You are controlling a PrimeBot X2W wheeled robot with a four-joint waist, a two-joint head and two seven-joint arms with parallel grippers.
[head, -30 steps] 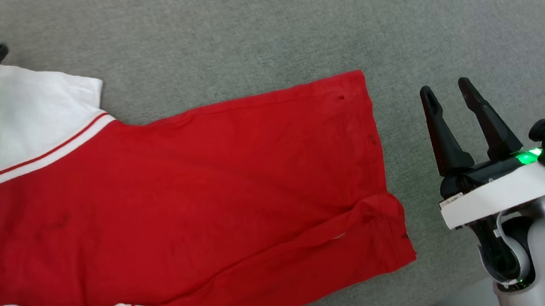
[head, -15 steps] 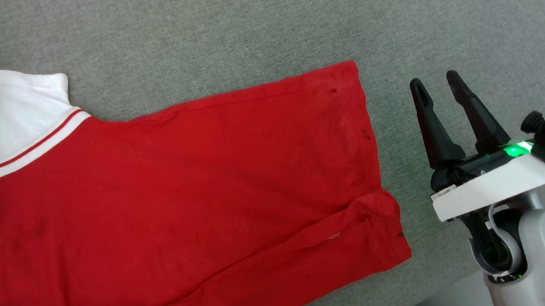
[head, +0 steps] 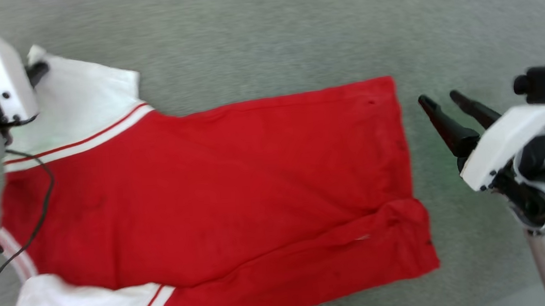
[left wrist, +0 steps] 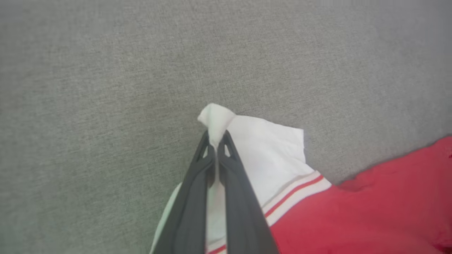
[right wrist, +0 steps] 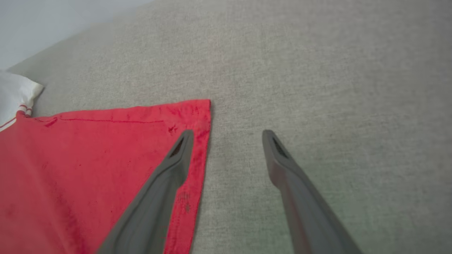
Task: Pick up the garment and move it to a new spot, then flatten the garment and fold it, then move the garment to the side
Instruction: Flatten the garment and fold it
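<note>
The red jersey T-shirt with white sleeves and striped trim point(head: 207, 187) lies spread on the grey woven fabric surface point(head: 268, 36). The left gripper point(left wrist: 216, 143) is pinched on just the tip of a sleeve corner point(left wrist: 216, 118); I'd guess a sharp tug could slip it free or drag the shirt crooked. The right gripper point(right wrist: 227, 135) gapes wide and empty beside the hem. There's plenty of bare surface beyond the sleeve and hem, and its edge lies far off.

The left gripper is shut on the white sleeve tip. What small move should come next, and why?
Probably the right gripper should ease onto the red hem corner of the garment and close. Its jaws stand open at that edge, holding nothing, while the left gripper pinches the sleeve.
</note>
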